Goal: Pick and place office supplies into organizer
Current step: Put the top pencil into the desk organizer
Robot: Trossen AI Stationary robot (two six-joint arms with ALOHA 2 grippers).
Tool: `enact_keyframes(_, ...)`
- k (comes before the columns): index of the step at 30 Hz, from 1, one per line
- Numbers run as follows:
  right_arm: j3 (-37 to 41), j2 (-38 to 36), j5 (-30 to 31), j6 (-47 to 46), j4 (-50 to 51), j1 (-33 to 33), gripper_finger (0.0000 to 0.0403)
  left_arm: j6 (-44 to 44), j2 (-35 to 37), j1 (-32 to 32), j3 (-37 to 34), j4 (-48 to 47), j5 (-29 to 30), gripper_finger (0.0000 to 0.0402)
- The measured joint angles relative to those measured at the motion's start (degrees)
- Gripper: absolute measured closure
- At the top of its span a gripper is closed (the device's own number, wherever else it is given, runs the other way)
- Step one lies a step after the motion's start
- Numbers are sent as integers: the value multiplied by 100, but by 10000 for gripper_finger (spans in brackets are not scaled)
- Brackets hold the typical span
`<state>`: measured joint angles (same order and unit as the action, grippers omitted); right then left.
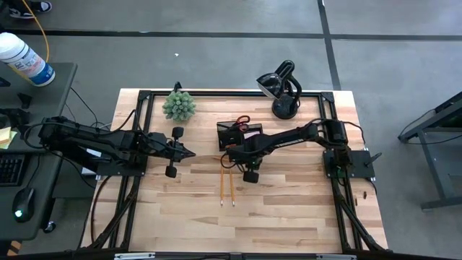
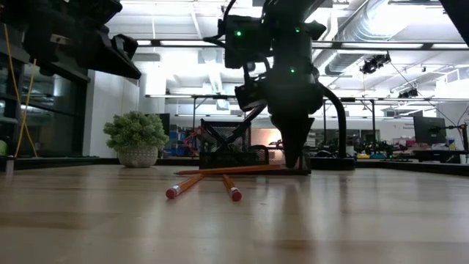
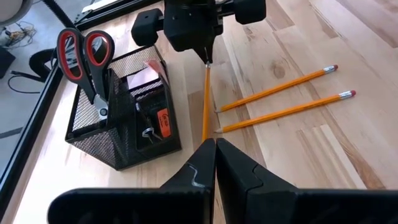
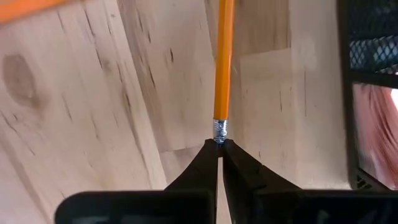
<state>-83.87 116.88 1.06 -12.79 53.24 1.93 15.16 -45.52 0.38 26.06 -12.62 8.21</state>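
A black mesh organizer (image 3: 124, 124) stands at the table's far middle. Red-handled scissors (image 3: 84, 53) stand upright in it, blades down, beside a pink pad (image 3: 148, 70). Two yellow-orange pencils (image 3: 280, 87) (image 3: 286, 112) lie flat on the table, nearer than the organizer. A third pencil (image 3: 205, 102) is held at one end by my right gripper (image 4: 219, 146), which points down just in front of the organizer (image 1: 238, 133). My left gripper (image 3: 215, 146) hangs shut over the table's left half and points at the held pencil's free end. My right gripper pinches the third pencil's eraser end, right behind the metal ferrule (image 4: 219, 130), between its two fingertips. The fingers come from above, pointing down. The pencil (image 2: 227, 170) lies almost level, its held end a little higher and its point (image 2: 178, 173) low over the table toward the left.
A black desk lamp (image 1: 283, 90) stands at the far right and a small green spiky plant (image 1: 178, 105) at the far left. Black frame rails (image 1: 137, 130) run along the table's left, far and right sides. Bare wood (image 1: 289, 217) lies toward the near edge.
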Motion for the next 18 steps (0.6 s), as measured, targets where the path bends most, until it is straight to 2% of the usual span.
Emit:
enact_keyframes(12,-128,-20,148,-17,166,13,402,0,0,0,0,-95,0,399)
enact_keyframes(18,-128,-309,255,-16,250,11,403,0,0,0,0,-98,0,399)
